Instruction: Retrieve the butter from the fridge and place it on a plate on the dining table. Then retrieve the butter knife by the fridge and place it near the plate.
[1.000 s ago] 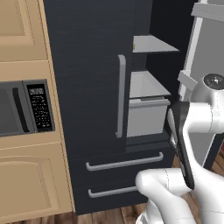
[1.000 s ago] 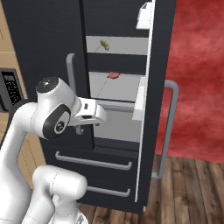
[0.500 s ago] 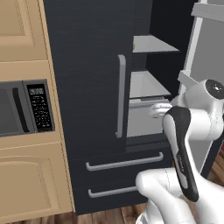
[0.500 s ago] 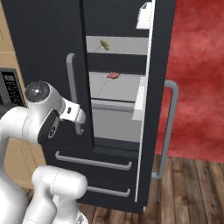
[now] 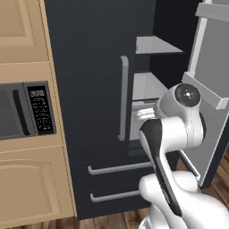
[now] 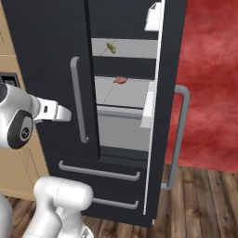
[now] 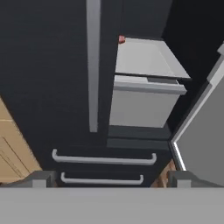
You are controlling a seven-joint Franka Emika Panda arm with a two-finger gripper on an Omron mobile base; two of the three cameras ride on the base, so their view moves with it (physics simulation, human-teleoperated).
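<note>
- Right base view: fridge (image 6: 51,69), right door swung open, left door shut.
- Butter (image 6: 110,46): on upper shelf inside.
- Small red food item (image 6: 120,80): shelf below.
- Gripper (image 7: 111,178): jaws wide apart, empty, facing the fridge's lower drawers (image 7: 103,159).

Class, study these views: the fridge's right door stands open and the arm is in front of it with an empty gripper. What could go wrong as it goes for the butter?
1. The closed left door and its handle sit beside the arm; swinging in could strike them.
2. The butter is small and on the upper shelf; the open gripper might go for the red item below instead.
</note>
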